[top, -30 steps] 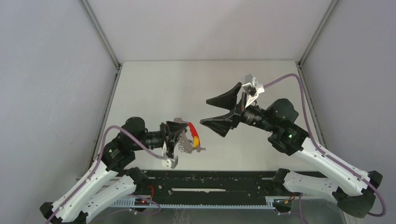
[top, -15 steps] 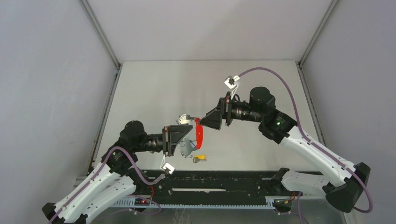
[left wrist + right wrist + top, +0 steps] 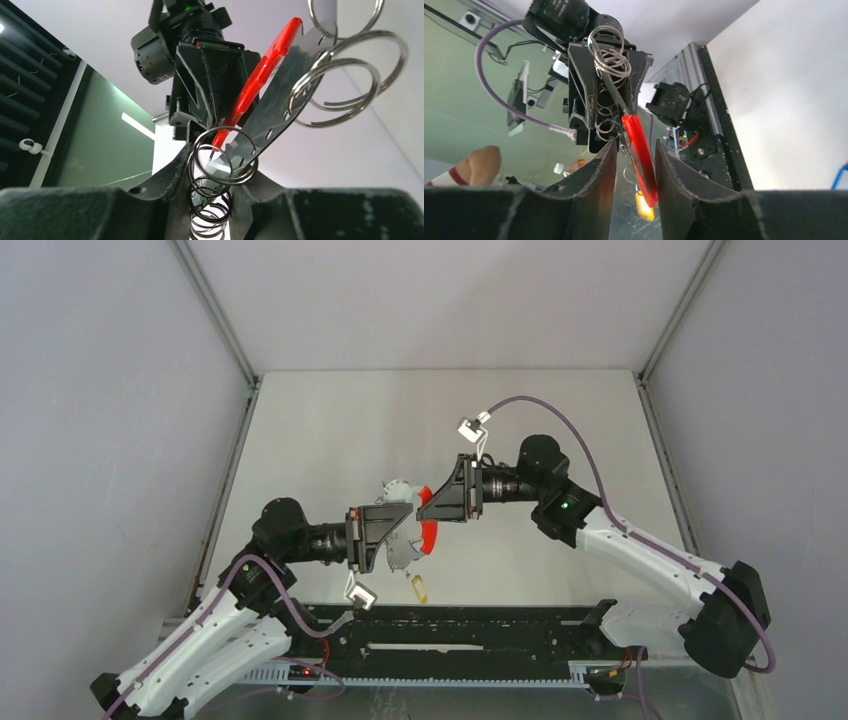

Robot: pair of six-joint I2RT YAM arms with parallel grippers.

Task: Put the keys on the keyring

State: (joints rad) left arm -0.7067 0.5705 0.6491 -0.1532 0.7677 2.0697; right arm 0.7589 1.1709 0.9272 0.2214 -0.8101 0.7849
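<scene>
Both grippers meet above the near middle of the table. My left gripper [image 3: 408, 528] [image 3: 222, 172] is shut on the keyring [image 3: 408, 556] [image 3: 280, 100], a grey metal plate with several wire rings. Its red band [image 3: 431, 536] [image 3: 260, 75] [image 3: 639, 145] points toward the right arm. My right gripper [image 3: 426, 508] [image 3: 635, 170] has its jaws around that band. One pad touches the red edge and the other sits close against the grey plate. A yellow-orange key [image 3: 420, 588] [image 3: 644, 207] dangles below the keyring from one ring.
A black rail [image 3: 450, 625] runs along the near edge between the arm bases. Metal frame posts [image 3: 225, 335] and grey walls close in the table's sides and back. The right arm's purple cable [image 3: 560, 420] arches over its wrist.
My right gripper swung left to the keyring and its wide-open jaws narrowed around the red band. The left gripper turned the keyring, and the yellow key now hangs lower.
</scene>
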